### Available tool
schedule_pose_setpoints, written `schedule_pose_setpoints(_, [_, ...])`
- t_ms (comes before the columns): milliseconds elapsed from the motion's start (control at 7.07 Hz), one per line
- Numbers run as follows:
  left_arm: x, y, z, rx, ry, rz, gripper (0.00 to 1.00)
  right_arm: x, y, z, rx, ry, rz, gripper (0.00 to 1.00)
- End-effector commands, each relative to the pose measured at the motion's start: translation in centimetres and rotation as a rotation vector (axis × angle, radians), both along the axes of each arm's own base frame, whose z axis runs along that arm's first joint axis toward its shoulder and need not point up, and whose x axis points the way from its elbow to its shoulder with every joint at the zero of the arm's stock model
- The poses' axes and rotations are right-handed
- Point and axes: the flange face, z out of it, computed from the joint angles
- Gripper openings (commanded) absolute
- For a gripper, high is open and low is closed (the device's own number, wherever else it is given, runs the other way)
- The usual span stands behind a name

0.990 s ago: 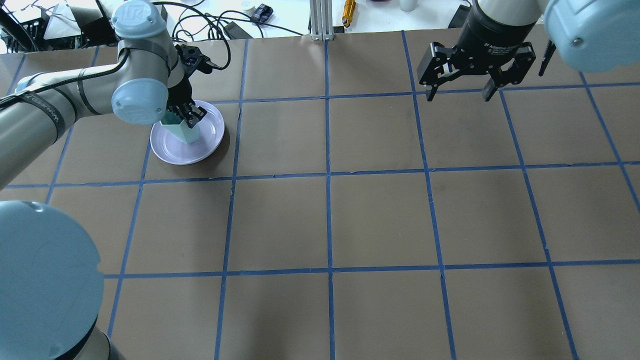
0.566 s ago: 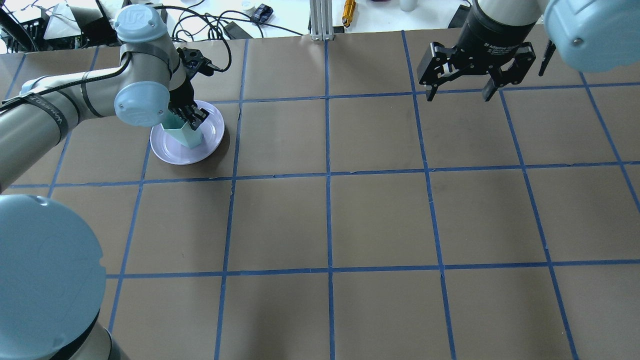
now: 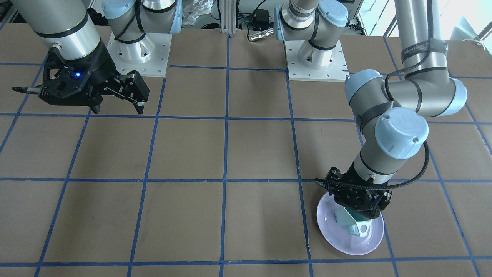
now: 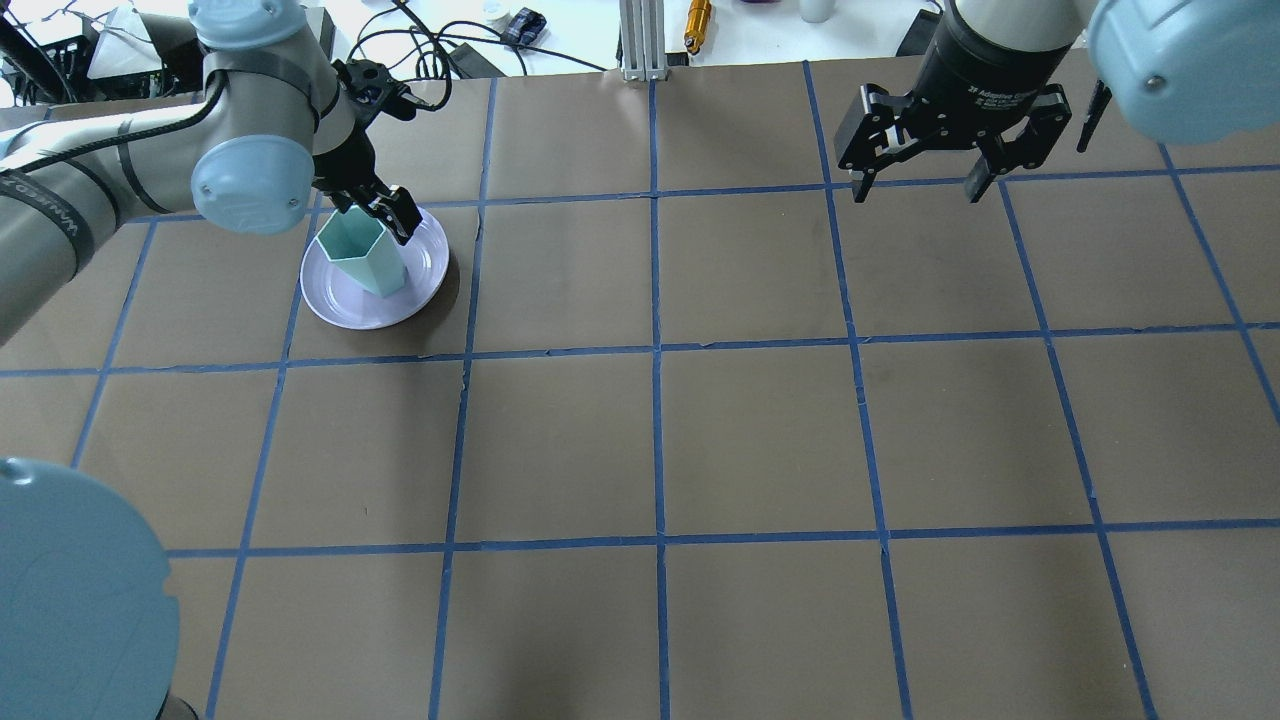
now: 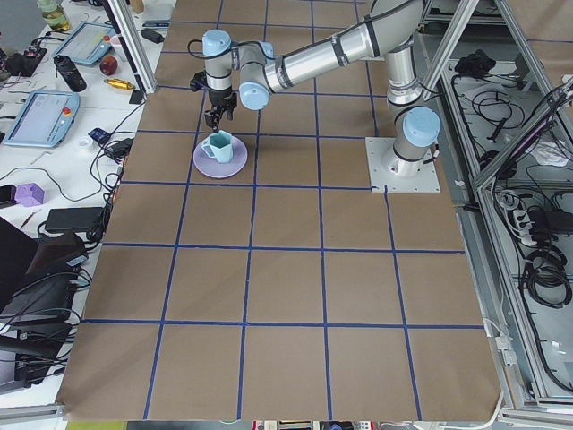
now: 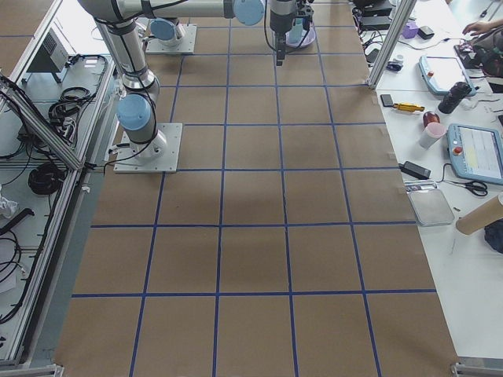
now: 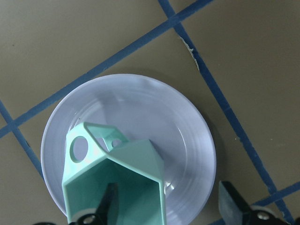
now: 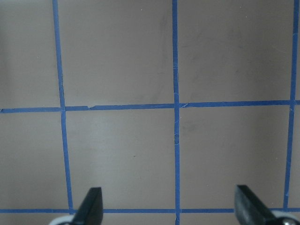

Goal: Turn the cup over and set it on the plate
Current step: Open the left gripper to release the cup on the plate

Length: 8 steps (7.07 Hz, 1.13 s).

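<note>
Above brown surface [image 4: 760, 430], lifts now-spread left claw [image 4: 378, 213] off upright mint-green faceted cup [image 4: 365, 258] on round lavender plastic plate [image 4: 340, 305]; looks finished.

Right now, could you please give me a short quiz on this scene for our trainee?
1. True or false: the cup stands opening-up on the plate.
2. The left end effector is: A) shut on the cup, B) open over the cup, C) away from the plate.
3. Fill in: the right end effector holds ____.
Key: 1 true; 2 B; 3 nothing.
</note>
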Motion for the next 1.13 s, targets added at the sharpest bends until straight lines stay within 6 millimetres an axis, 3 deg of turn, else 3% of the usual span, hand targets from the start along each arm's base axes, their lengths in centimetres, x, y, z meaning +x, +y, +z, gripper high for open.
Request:
schedule_pose_setpoints(0, [-0.5, 4.0, 6.7, 0.013, -0.001, 0.071, 1.0, 0.0, 0.0, 0.0, 0.0, 0.0, 0.0, 1.0])
schedule_pose_setpoints(566, [-4.1, 14.3, 16.7, 0.025, 0.034, 0.377, 1.0, 0.0, 0.0, 0.0, 0.0, 0.0, 0.0, 1.0])
schedule_pose_setpoints(707, [-4.2, 15.8, 18.5, 0.023, 0.039, 0.438, 1.0, 0.0, 0.0, 0.0, 0.0, 0.0, 0.0, 1.0])
schedule_pose_setpoints(990, [-4.9, 17.1, 19.9, 0.009, 0.109, 0.557, 1.0, 0.0, 0.0, 0.0, 0.0, 0.0, 0.0, 1.0])
